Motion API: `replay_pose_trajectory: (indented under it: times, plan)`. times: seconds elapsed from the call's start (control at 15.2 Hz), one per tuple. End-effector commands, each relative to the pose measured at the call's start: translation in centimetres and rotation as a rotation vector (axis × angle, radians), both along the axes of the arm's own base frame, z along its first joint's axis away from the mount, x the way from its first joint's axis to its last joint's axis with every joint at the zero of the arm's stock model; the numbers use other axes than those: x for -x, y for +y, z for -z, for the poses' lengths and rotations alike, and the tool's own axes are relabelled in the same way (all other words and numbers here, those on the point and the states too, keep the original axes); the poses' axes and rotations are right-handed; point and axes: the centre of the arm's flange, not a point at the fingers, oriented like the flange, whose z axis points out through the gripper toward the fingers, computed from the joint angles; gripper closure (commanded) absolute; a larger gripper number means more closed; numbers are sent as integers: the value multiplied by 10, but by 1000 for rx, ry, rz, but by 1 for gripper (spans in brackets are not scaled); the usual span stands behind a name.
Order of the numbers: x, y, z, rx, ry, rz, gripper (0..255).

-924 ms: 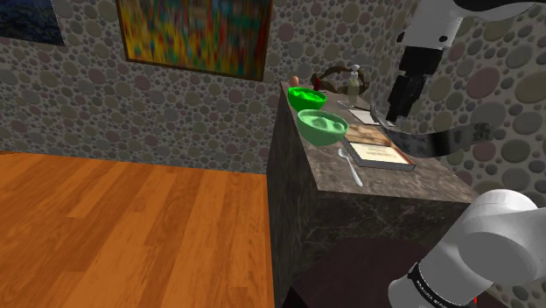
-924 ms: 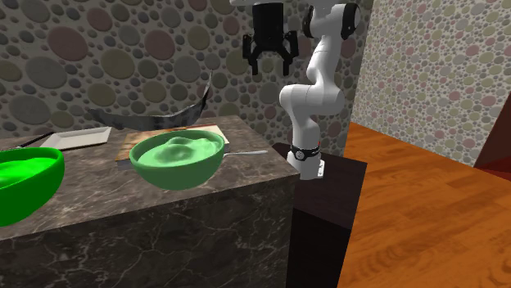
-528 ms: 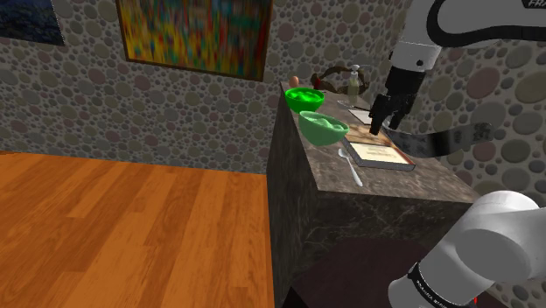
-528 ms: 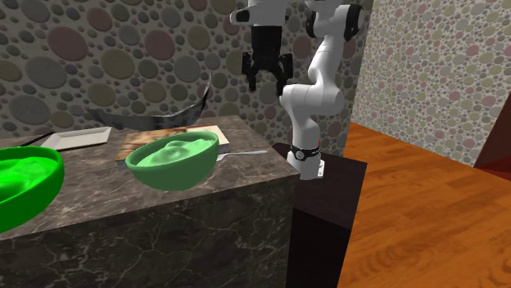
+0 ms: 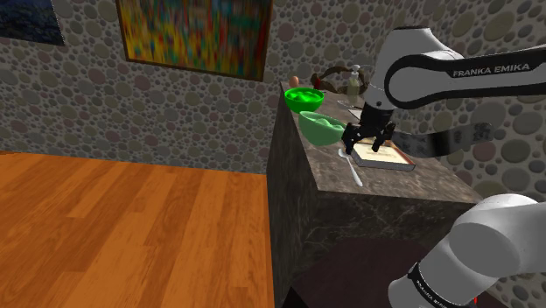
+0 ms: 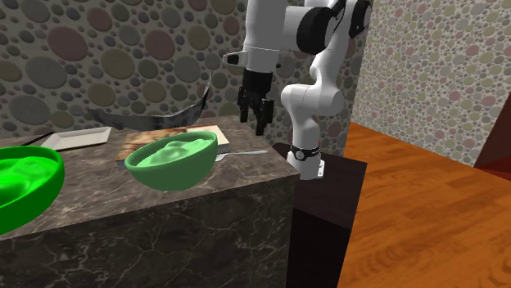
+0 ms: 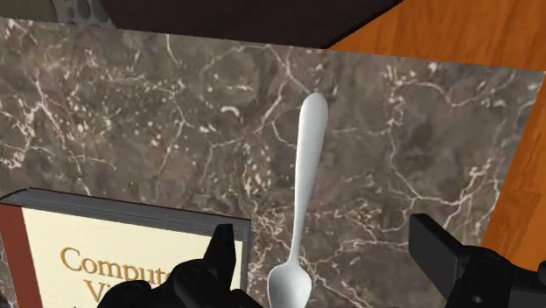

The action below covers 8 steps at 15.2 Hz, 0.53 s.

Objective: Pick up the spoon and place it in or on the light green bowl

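Book [image 7: 114, 254] title cut off by wrist view's edge, spoon [image 6: 246, 153] partly hidden behind light green bowl [image 6: 172, 159]

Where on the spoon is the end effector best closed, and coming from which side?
Take the spoon at mid-handle, straight down from above, the open end effector straddling its narrow width. It lies flat on the counter, and its bowl end sits close beside the book.

The white arm [image 5: 418, 77] rises from its base, bends over at the elbow and turns its wrist straight down. Below the wrist hangs the black gripper [image 5: 367, 143] [image 6: 252, 123] [image 7: 322, 238]. Its two fingers [image 7: 220, 254] point downward, and the jaws stand wide apart with an open gap between them.
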Motion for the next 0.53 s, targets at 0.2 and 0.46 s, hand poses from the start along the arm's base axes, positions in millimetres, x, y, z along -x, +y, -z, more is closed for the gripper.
replay_pose_trajectory:
  times: [0.2,0.46]
  plan:
    - [-14,-10,43,54,-45,148,0]
    - [-14,-14,64,54,-45,148,0]
